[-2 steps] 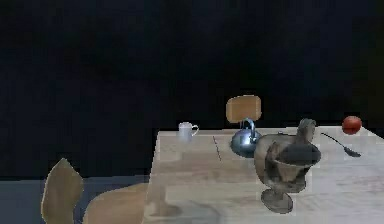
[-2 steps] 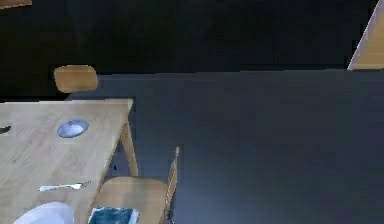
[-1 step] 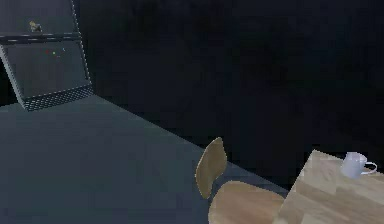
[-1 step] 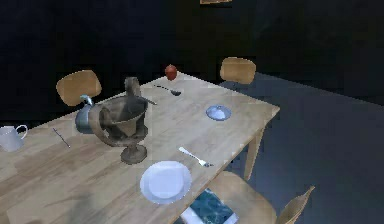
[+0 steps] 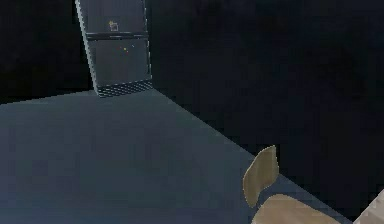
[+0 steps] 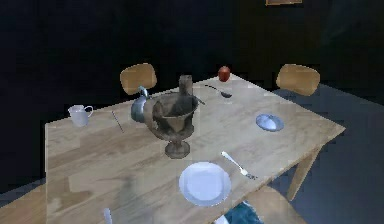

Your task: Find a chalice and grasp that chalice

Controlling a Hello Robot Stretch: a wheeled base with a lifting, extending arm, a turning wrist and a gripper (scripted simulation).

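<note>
A large bronze-brown chalice (image 6: 177, 124), with a wide cup on a short stem and round foot, stands upright near the middle of the wooden table (image 6: 300, 130) in the arm side view. A dark upright object (image 6: 186, 86) stands just behind it. A grey kettle-like pot (image 6: 142, 106) sits to its left.
On the table are a white mug (image 6: 79, 114), a white plate (image 6: 204, 182), a small grey dish (image 6: 268, 122), a red apple (image 6: 224, 73) and cutlery (image 6: 238, 164). Wooden chairs (image 6: 138, 77) (image 6: 297, 78) stand behind it. The forward view has a grey fridge (image 5: 115, 45), open dark floor and a chair back (image 5: 260, 176).
</note>
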